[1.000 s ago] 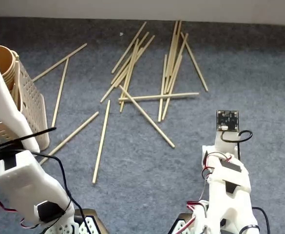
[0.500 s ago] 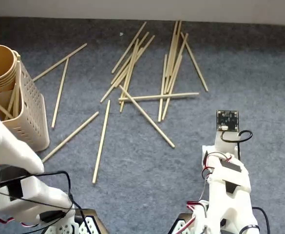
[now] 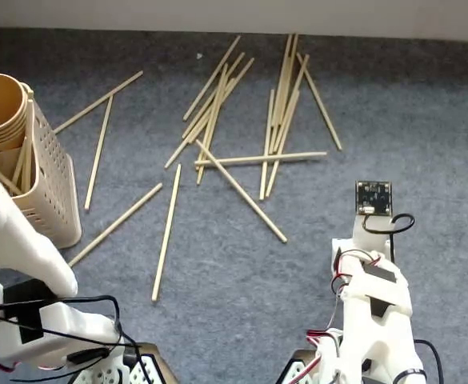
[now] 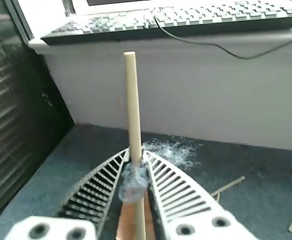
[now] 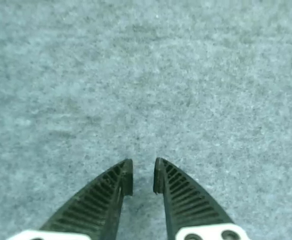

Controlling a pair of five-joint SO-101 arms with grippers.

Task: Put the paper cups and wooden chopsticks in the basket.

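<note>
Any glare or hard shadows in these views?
High view: even light, soft shadows beside the chopsticks, no glare. Left wrist view: bright wall behind the chopstick in the left end effector, dark slats. Right wrist view: carpet evenly lit around the right end effector.

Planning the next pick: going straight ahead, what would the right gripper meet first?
The right gripper would likely meet the bare grey carpet first; its wrist view shows nothing else in that line.
</note>
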